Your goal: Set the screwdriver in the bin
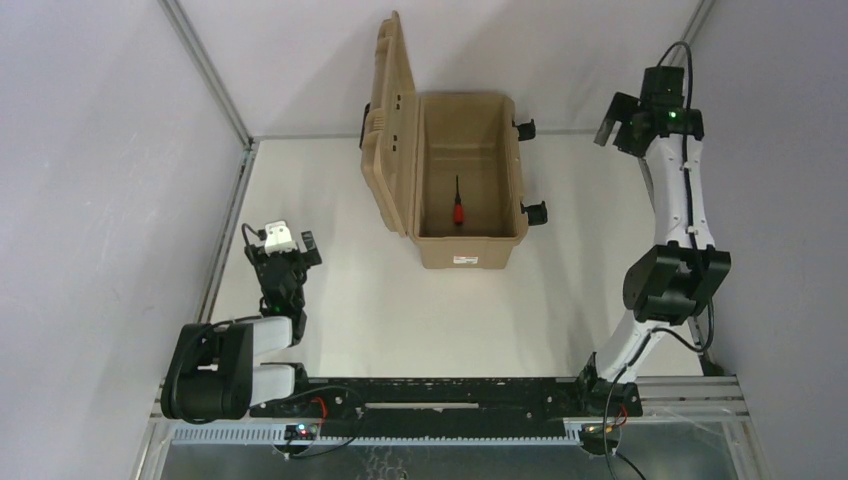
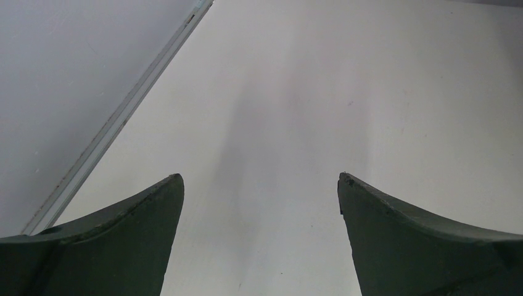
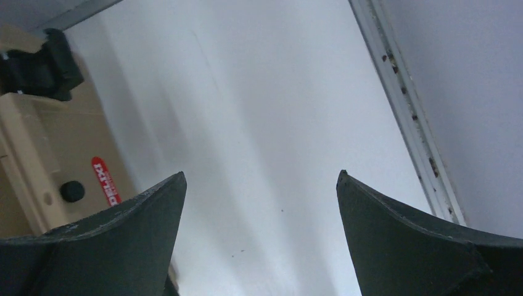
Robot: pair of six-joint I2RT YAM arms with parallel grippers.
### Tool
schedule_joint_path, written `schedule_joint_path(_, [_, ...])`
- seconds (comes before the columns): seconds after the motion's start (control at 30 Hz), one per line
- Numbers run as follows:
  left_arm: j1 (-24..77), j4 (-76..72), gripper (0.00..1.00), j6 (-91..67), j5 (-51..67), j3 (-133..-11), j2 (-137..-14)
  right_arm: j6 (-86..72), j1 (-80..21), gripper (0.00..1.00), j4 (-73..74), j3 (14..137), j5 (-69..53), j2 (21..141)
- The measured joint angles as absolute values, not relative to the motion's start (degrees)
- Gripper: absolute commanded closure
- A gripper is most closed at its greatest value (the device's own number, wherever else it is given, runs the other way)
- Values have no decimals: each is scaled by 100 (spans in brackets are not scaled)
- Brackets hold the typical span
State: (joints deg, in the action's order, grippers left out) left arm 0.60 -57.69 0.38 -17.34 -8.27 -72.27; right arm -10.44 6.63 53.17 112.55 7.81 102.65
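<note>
Already inside: the screwdriver [image 1: 459, 210] lies flat on the floor of the bin [image 1: 467, 250], near the middle and a little toward the lid side. Its red handle points at the bin's near end, the thin dark shaft at the far end. It touches no wall.

Bin: tan, rectangular, standing on the white tabletop [image 1: 400, 320] with its long axis running away from the arm bases. The lid [image 1: 390, 130] is swung open on the bin's left side and stands nearly upright. Two black latches [image 1: 536, 212] hang off the bin's right wall. A small white label [image 1: 466, 260] sits on the near end wall.

Left claw [image 1: 290, 240]: well left of the bin and about level with the bin's near end, low over the tabletop. The left wrist view shows the left claw [image 2: 259, 182] with its fingers [image 2: 135, 234] spread wide and only bare tabletop between them. A metal rail [image 2: 117, 120] runs along the tabletop edge on the side away from the bin.

Right claw [image 1: 618, 135]: raised, well right of the bin, level with its far half. The right wrist view shows the right claw [image 3: 259, 179] with its fingers [image 3: 407, 234] also wide apart, gripping nothing. The bin's outer wall [image 3: 37, 142] sits at the left of that view, with one latch [image 3: 40, 65], a red sticker [image 3: 105, 180] and a small black knob [image 3: 72, 190].

Neither claw touches the bin or the screwdriver.
</note>
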Motion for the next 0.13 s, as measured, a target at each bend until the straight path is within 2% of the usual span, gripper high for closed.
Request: schedule_joint_path(0.13, [60,-5769,0,38,-1734,-827,-7227,-915,921,0,5186,11013,657,10221])
